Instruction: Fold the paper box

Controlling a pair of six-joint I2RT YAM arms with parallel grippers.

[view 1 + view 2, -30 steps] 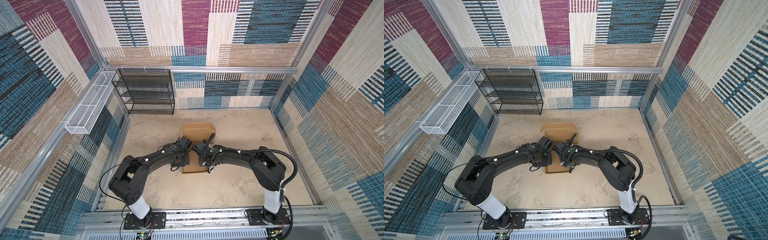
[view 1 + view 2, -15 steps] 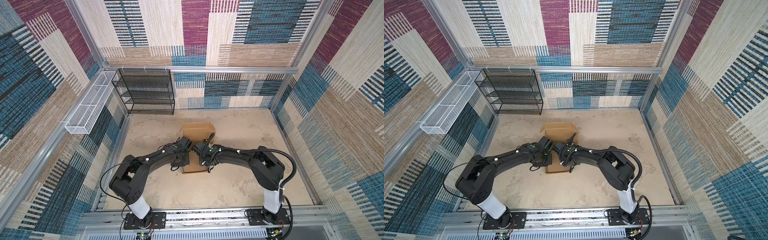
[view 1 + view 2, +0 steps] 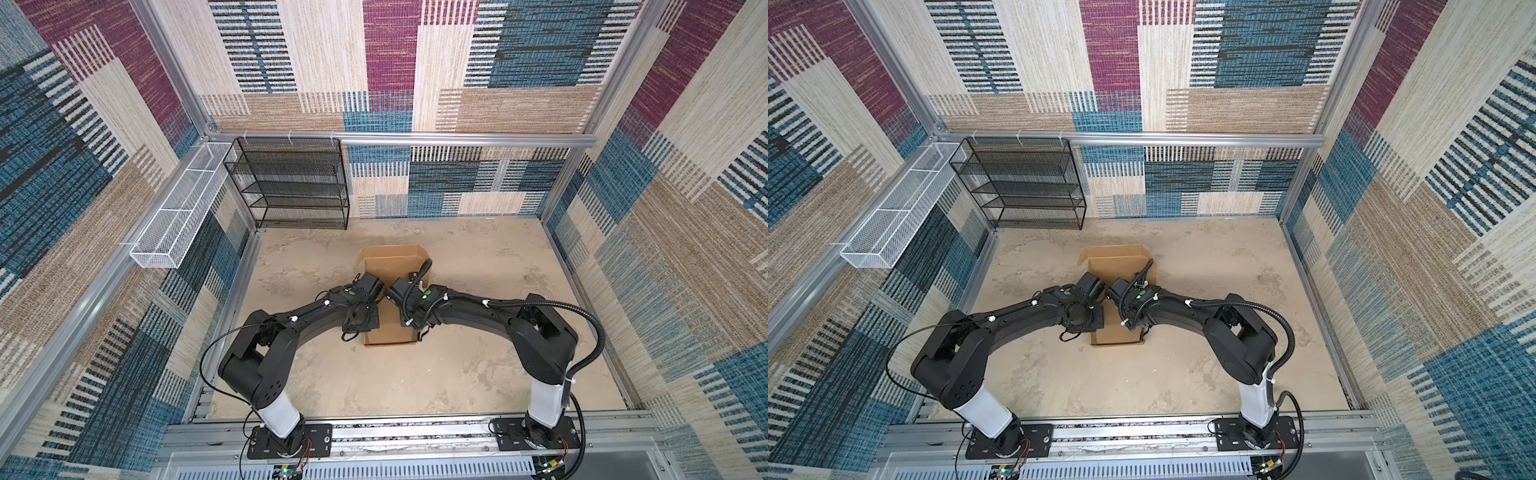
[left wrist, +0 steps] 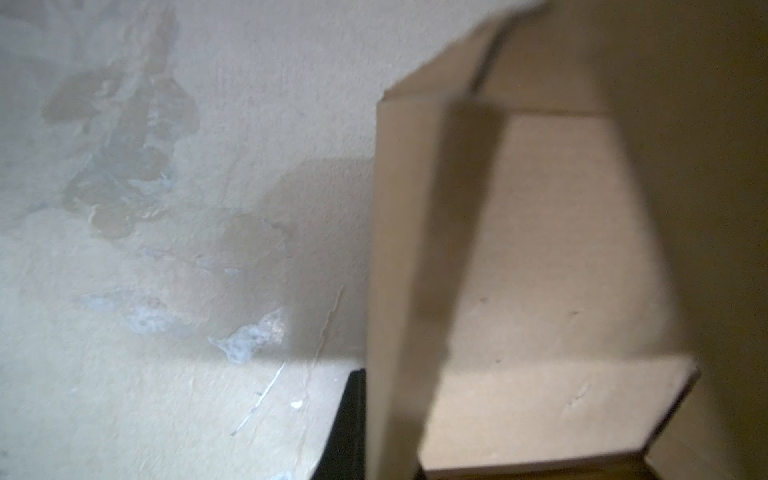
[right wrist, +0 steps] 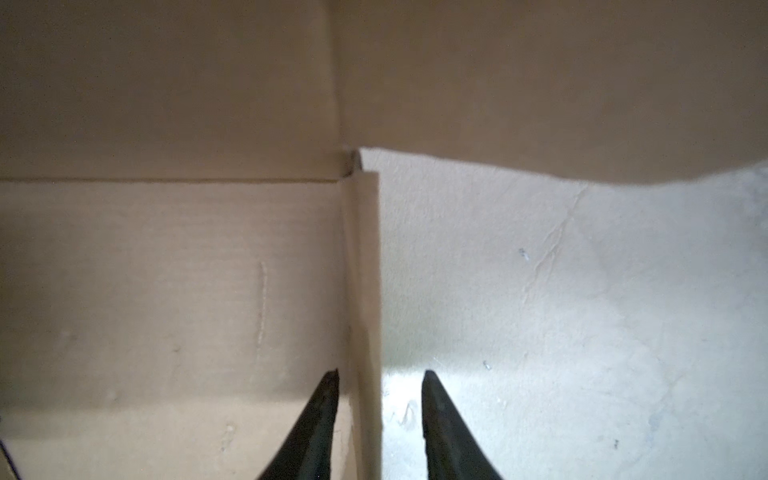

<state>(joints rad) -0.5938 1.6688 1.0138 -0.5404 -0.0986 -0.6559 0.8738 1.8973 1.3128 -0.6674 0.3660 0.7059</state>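
Brown paper box (image 3: 392, 259): left gripper (image 4: 358, 428) jaws pinch one side wall; right gripper (image 5: 380, 376) jaws spread astride the opposite wall.

The paper box (image 3: 390, 266), plain brown corrugated cardboard, sits partly folded in the middle of the counter (image 3: 478, 291), base flat, long side walls raised, far panel standing with angled corner flaps.

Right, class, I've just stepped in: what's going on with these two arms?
Two robot arms are folding a cardboard box on the table. The left gripper is shut on one side wall, holding it upright. The right gripper straddles the opposite wall with its jaws open. The lid is not yet closed.
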